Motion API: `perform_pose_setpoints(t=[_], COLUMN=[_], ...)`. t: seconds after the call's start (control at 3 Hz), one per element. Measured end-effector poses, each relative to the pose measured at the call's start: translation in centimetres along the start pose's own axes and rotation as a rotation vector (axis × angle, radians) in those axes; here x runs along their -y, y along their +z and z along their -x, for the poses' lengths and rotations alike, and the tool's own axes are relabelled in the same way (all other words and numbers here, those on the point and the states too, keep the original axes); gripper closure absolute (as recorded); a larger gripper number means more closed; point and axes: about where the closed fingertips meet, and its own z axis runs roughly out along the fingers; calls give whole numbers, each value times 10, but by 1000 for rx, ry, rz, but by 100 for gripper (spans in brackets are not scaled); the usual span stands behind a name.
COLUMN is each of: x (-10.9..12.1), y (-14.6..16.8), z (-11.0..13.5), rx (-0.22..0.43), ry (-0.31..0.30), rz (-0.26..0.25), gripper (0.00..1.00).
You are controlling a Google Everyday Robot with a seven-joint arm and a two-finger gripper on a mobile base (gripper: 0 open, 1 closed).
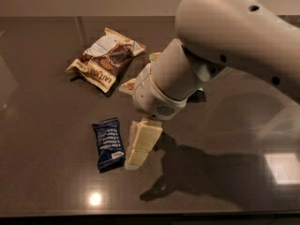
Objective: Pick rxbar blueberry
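Note:
The rxbar blueberry (108,143) is a small flat dark navy-blue wrapper with pale text. It lies flat on the dark tabletop (47,125), left of centre and near the front. My gripper (135,159) hangs from the large white arm (225,46) and points down. Its cream tip is just to the right of the bar, close beside the bar's right edge. I cannot see any contact between them. The bar lies free on the table.
A brown-and-cream snack bag (107,59) lies behind the bar at the back left. A sliver of a green pouch (154,56) shows behind the arm, mostly hidden. The table's front edge (140,215) runs along the bottom.

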Motion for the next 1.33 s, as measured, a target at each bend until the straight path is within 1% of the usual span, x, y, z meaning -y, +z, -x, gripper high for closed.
perform_pose_setpoints(t=[0.33, 1.0, 1.33], x=[-1, 19, 26], y=[1, 29, 43], z=[0, -2, -1], rx=[3, 30, 31], ry=[5, 37, 33], rz=[8, 50, 65], gripper=[0, 0, 0])
